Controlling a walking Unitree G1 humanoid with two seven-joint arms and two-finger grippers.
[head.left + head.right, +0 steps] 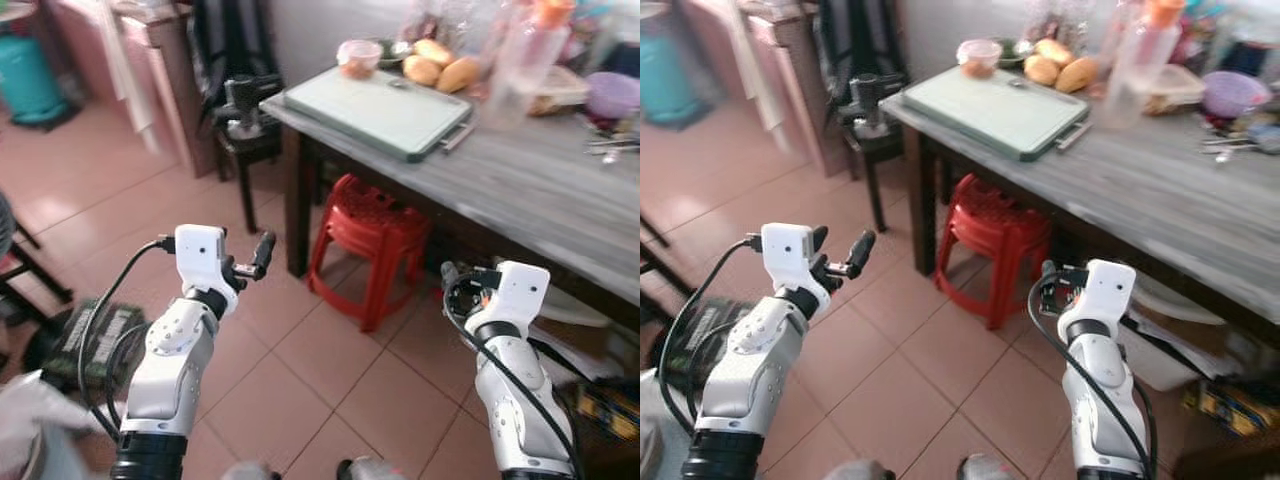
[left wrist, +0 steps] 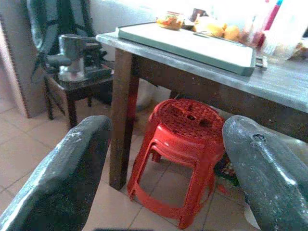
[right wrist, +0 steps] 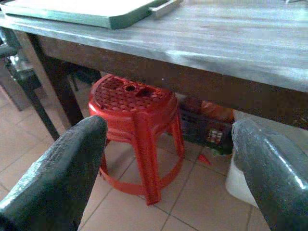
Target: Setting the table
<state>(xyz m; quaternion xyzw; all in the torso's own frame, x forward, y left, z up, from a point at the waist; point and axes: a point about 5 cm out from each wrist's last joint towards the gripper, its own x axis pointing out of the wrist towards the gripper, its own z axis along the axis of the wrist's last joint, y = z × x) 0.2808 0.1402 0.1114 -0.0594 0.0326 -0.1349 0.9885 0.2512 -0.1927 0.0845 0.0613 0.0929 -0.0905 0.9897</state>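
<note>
A grey wooden table [image 1: 540, 190] stands ahead on the right. On its near corner lies a pale green tray [image 1: 380, 108]. Behind the tray are a small pink bowl [image 1: 358, 57], yellow-brown rolls or fruit [image 1: 440, 65], a clear bottle with an orange cap [image 1: 530, 50], a purple bowl [image 1: 612, 93] and some cutlery [image 1: 610, 148]. My left gripper [image 1: 252, 262] is raised over the floor to the left of the table, open and empty. My right gripper [image 1: 452, 278] is held just in front of the table's front edge, open and empty, its fingers [image 3: 57, 168] wide apart.
Stacked red plastic stools [image 1: 365, 245] sit under the table's corner. A low black stand with a grey appliance [image 1: 245, 110] is left of the table. A pink cabinet [image 1: 150, 70] and a teal gas cylinder [image 1: 25, 80] are at the far left. Boxes and a white basin [image 1: 570, 310] lie under the table.
</note>
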